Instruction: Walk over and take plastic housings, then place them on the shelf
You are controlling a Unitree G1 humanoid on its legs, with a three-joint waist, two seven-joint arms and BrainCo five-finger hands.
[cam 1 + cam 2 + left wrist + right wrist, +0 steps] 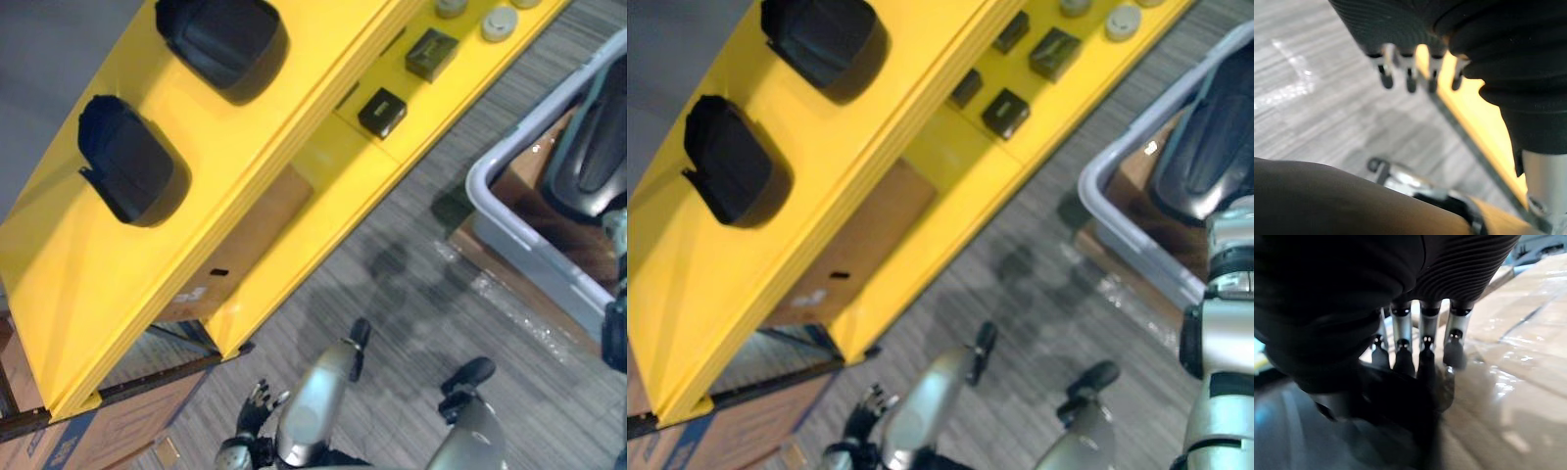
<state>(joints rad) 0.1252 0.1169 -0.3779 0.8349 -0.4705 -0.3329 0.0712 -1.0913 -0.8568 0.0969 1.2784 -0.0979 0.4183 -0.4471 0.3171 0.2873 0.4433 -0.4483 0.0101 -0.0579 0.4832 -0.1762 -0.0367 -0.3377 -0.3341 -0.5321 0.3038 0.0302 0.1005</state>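
Two black plastic housings [220,34] [127,157] lie on the top board of the yellow shelf [245,147]. A third black housing [593,147] lies in the grey bin [509,211] at the right, on brown card under clear film. My right arm reaches up into that bin at the right edge. In the right wrist view my right hand [1422,328] has bent fingers closing over the edge of the dark housing [1400,406]. My left hand [253,401] hangs low by the shelf's near end, fingers [1410,78] relaxed and holding nothing.
The lower yellow board carries small black boxes [382,111] [431,52] and grey round parts [499,23]. A brown carton [245,245] sits under the shelf, and another carton [108,431] stands at the bottom left. Grey striped floor [411,323] lies between the shelf and the bin.
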